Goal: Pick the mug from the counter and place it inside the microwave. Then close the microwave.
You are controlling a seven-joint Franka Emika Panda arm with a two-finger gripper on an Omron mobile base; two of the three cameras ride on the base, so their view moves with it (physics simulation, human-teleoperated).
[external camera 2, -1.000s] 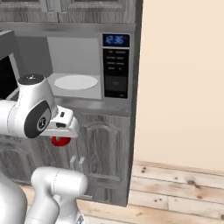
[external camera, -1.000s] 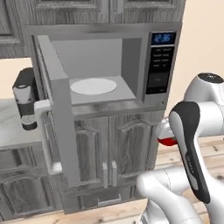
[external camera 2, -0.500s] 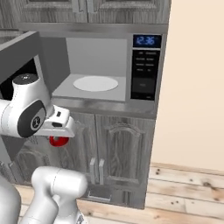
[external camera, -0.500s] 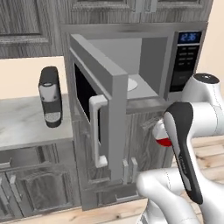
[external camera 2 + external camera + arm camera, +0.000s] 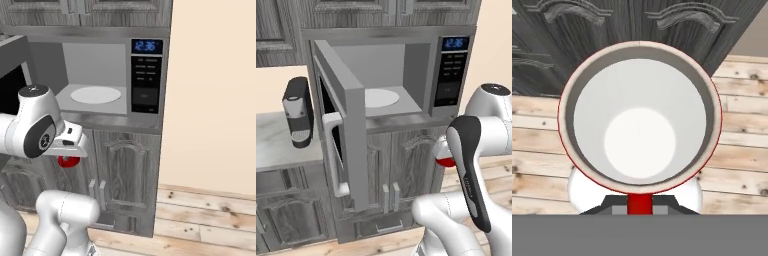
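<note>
The mug point(image 5: 639, 120) is red with a white inside, and I look straight into it in the hand view, over the wooden floor and the cabinet doors. My gripper point(image 5: 442, 150) is shut on the mug point(image 5: 445, 161), holding it in front of the lower cabinets, below and to the right of the microwave's opening. From the right base view the mug point(image 5: 68, 161) hangs under the gripper point(image 5: 70, 145). The microwave point(image 5: 451, 65) stands open with a white turntable plate point(image 5: 379, 97) inside. The counter point(image 5: 276, 145) lies at the left.
The microwave door point(image 5: 346, 120) with its pale bar handle point(image 5: 332, 152) juts out toward me on the left. A black coffee machine point(image 5: 298, 112) stands on the counter. A beige wall point(image 5: 215, 95) and wooden floor point(image 5: 210, 220) are to the right.
Both base views have shifted, so the base has moved in front of the microwave. The mug stays in the shut gripper, at about the same place relative to the arm.
</note>
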